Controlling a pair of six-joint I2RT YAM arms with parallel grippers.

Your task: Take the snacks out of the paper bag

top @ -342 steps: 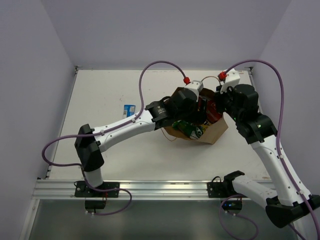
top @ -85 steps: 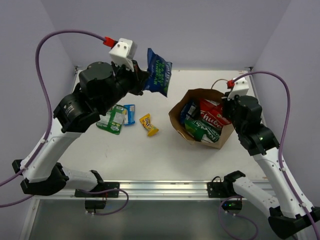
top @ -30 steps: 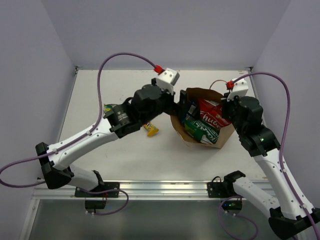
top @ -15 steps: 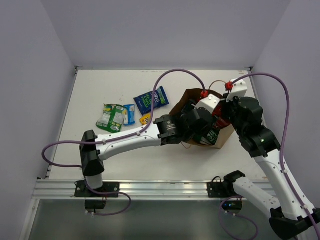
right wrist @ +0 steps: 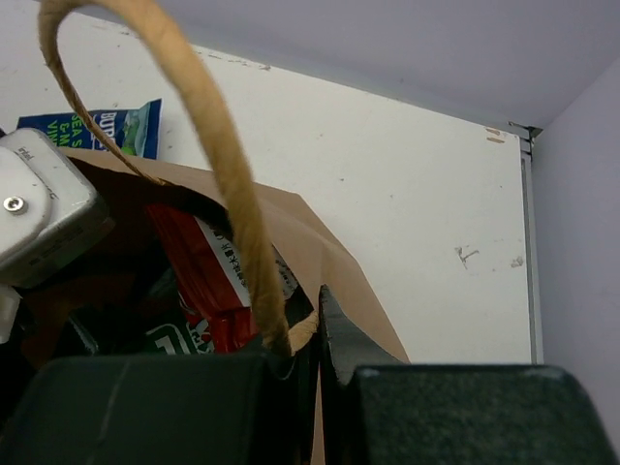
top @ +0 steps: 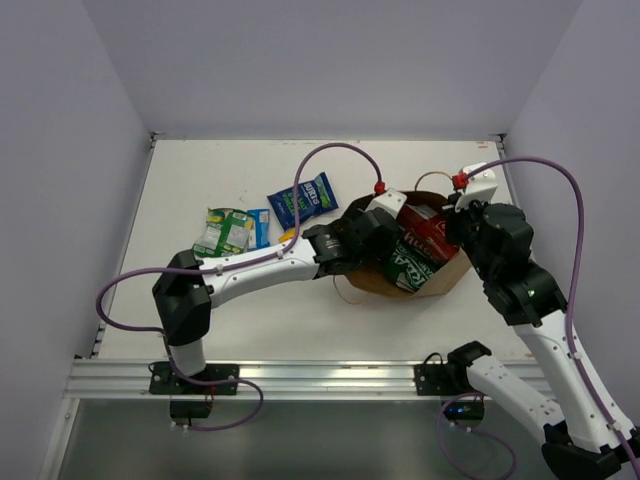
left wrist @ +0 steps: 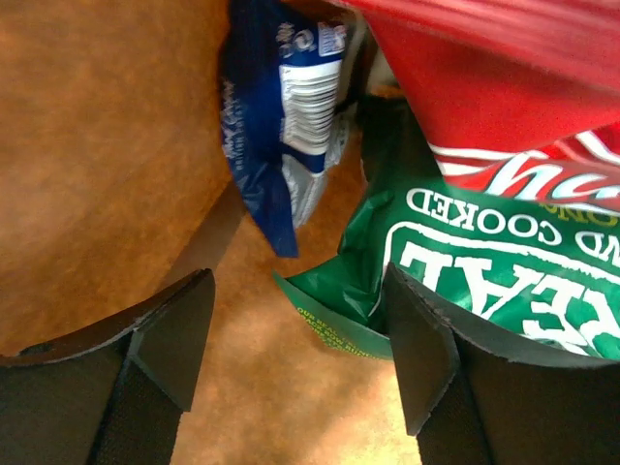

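The brown paper bag point(top: 432, 275) lies tilted with its mouth toward the left arm. My left gripper point(left wrist: 300, 354) is open inside it, above the brown floor point(left wrist: 97, 165). A corner of the green bag point(left wrist: 484, 262) reaches between its fingers, close to the right finger point(left wrist: 421, 349). A blue packet point(left wrist: 286, 107) and the red chip bag point(left wrist: 504, 77) lie just beyond. My right gripper point(right wrist: 320, 334) is shut on the bag's rim at the foot of the paper handle point(right wrist: 228, 184). The red bag point(top: 428, 235) and green bag point(top: 408, 265) show in the top view.
Several packets lie on the table left of the bag: a blue bag point(top: 302, 197), a green-white one point(top: 222, 232), a small blue one point(top: 259, 228) and a small yellow one point(top: 288, 236) half hidden by the left arm. Walls close in the table on three sides.
The left arm laid the blue bag on the table and came back into the paper bag; in the last half second its wrist shifted slightly left. The right gripper kept hold of the rim.
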